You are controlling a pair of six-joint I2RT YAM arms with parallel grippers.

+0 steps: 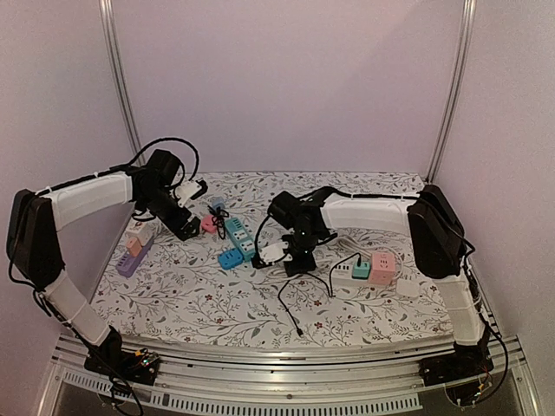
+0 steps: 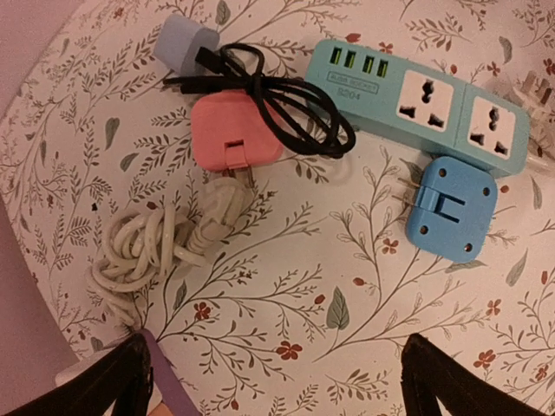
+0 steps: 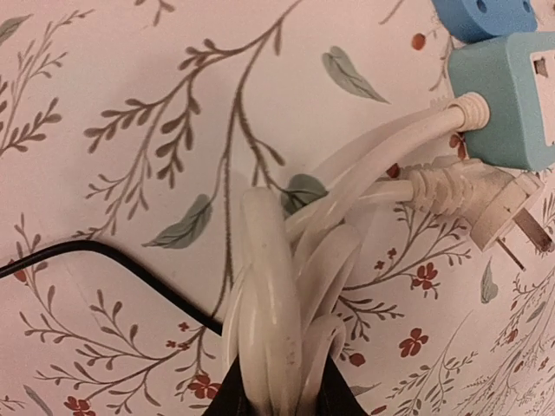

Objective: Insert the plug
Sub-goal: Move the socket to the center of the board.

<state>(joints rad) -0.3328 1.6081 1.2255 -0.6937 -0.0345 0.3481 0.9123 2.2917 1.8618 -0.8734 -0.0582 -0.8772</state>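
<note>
My right gripper (image 3: 277,400) is shut on a coiled white cord (image 3: 273,295) just above the flowered cloth. The cord runs into the end of the teal power strip (image 3: 512,104), and its white plug (image 3: 499,204) lies loose beside the strip, prongs pointing right. In the top view the right gripper (image 1: 286,253) is just right of the strip (image 1: 241,238). My left gripper (image 1: 186,227) is open and empty and hovers over the cloth near a pink adapter (image 2: 234,134). Its view shows the strip's sockets (image 2: 425,95) and a blue square adapter (image 2: 451,208).
A black cable (image 2: 269,95) and a grey-blue plug (image 2: 186,39) lie by the pink adapter, with a second white cord bundle (image 2: 147,251). A purple strip (image 1: 134,251) sits at the left. Teal (image 1: 361,269) and pink (image 1: 381,269) cube sockets, a white adapter (image 1: 408,286) and a black cable (image 1: 299,299) lie to the right.
</note>
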